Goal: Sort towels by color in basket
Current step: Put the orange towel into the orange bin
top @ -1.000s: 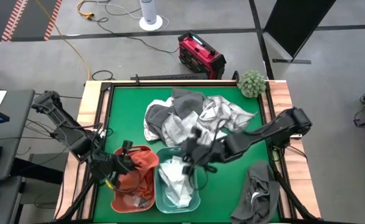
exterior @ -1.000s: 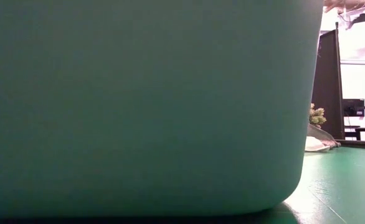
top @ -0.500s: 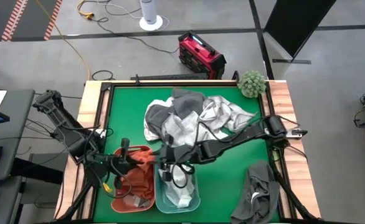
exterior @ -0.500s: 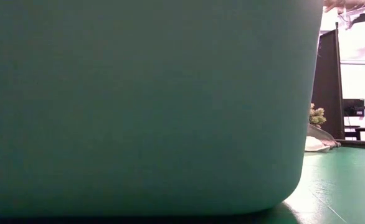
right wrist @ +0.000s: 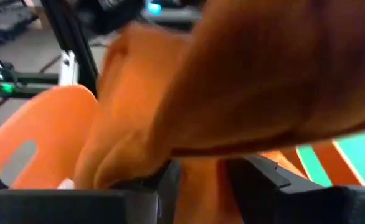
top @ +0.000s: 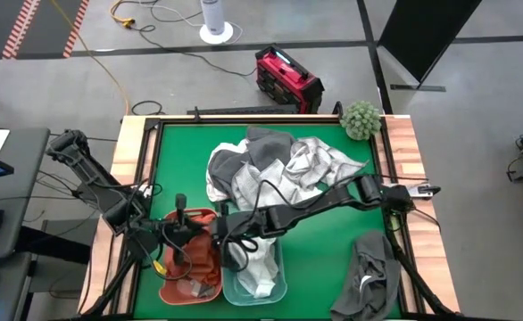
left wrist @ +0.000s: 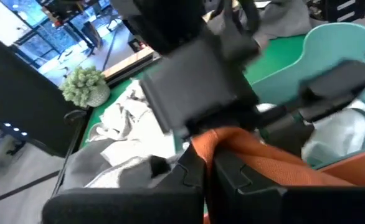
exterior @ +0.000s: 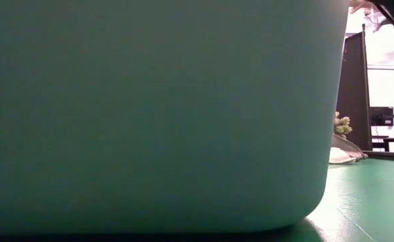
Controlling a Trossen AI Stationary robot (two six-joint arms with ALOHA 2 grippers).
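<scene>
Both hands meet over the orange basket, and the rust-orange towel hangs between them. The left hand is pinched tight on a fold of it, fingers together with cloth squeezed between. The right hand sits just across from it with its fingers part-way apart and orange cloth bunched in the gap, so it looks clamped on the same towel, though I can't be certain how firmly.

That towel looks light, limp and floppy; it will drape and trail from wherever it is pinched, so a bunched fold gives a surer hold than a thin edge.

Beyond the right hand, the white towels lie in the teal basket, and the unsorted pile rests farther off on the green surface.
</scene>
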